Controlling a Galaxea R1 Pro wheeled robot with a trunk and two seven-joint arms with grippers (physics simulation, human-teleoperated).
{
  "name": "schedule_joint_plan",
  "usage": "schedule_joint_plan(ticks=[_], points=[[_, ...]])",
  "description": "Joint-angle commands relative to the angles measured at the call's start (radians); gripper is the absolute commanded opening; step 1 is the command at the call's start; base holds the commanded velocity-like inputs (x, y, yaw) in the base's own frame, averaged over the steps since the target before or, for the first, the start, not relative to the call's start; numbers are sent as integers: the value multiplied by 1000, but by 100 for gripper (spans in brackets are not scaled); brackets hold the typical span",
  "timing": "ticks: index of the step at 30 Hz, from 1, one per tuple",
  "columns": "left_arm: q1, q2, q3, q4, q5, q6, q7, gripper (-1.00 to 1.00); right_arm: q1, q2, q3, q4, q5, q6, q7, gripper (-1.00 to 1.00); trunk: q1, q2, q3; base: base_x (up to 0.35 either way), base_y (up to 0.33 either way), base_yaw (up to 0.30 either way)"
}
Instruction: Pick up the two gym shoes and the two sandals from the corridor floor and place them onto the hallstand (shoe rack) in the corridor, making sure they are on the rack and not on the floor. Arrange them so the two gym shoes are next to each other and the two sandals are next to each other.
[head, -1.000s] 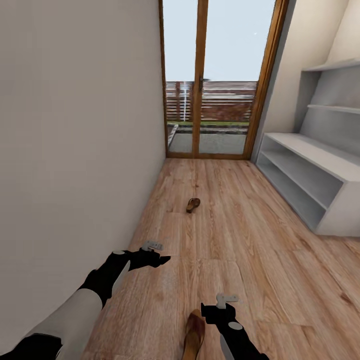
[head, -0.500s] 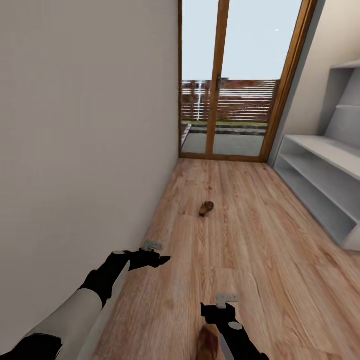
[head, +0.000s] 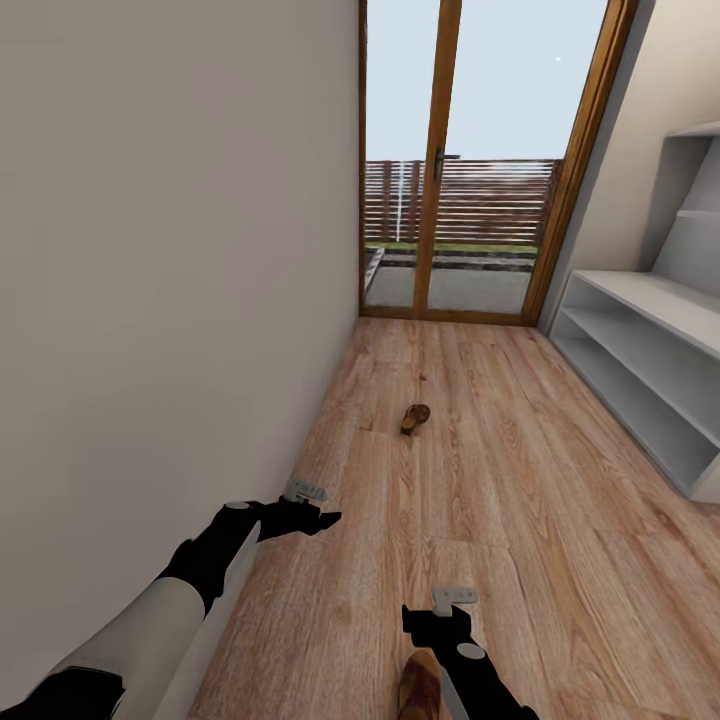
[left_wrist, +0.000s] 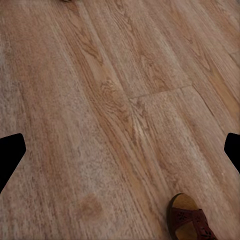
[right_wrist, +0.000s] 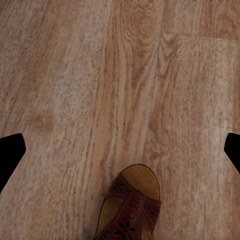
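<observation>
The corridor floor (head: 520, 500) looks like light brown wood planks with wavy grain — smooth, a little shiny. The near sandal (right_wrist: 129, 210) looks like dark brown leather with cut holes — its footbed tan and matt. The hallstand (head: 640, 350) is plain matt white.

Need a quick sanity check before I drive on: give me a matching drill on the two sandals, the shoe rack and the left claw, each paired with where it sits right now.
Things:
1. near sandal
2. far sandal
3. hallstand
4. left claw

Places:
A. against the right-hand wall, shelves bare
B. on the floor mid-corridor, toward the glass door
C. on the floor just beside the right claw
D. hovering over bare planks near the left wall

Pairs: 1-C, 2-B, 3-A, 4-D
</observation>
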Motion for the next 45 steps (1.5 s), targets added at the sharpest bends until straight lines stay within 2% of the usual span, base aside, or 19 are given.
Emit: schedule_joint_plan(ticks=[1,12,18,22,23,28,36,45], points=[[0,0,1,-2,-3,6,-3,100,0,0,2,-2,5,7,-6,100,0,0,-1,3,2,1],[0,-3,1,1,-3,5,-3,100,0,0,1,-3,5,7,-6,100,0,0,-1,76,1,0],[0,-16,-2,1,-2,4,-6,100,0,0,1,-1,5,7,-6,100,0,0,-1,59,0,0],[0,-37,-3,-2,-2,5,-6,100,0,0,1,-2,4,7,-6,100,0,0,-1,19,0,0],[-7,-75,-6,-7,-2,8,-6,100,0,0,1,2,3,7,-6,100,0,0,-1,3,0,0],[-14,-94,-6,-9,-2,11,-7,100,0,0,1,4,3,7,-7,100,0,0,-1,1,0,0],[-29,-102,-6,-10,1,13,-39,100,0,0,1,5,3,7,-6,100,0,0,-1,0,0,0],[-41,-105,-5,-10,32,15,-90,100,0,0,0,5,3,7,-7,100,0,0,-1,0,0,-97]])
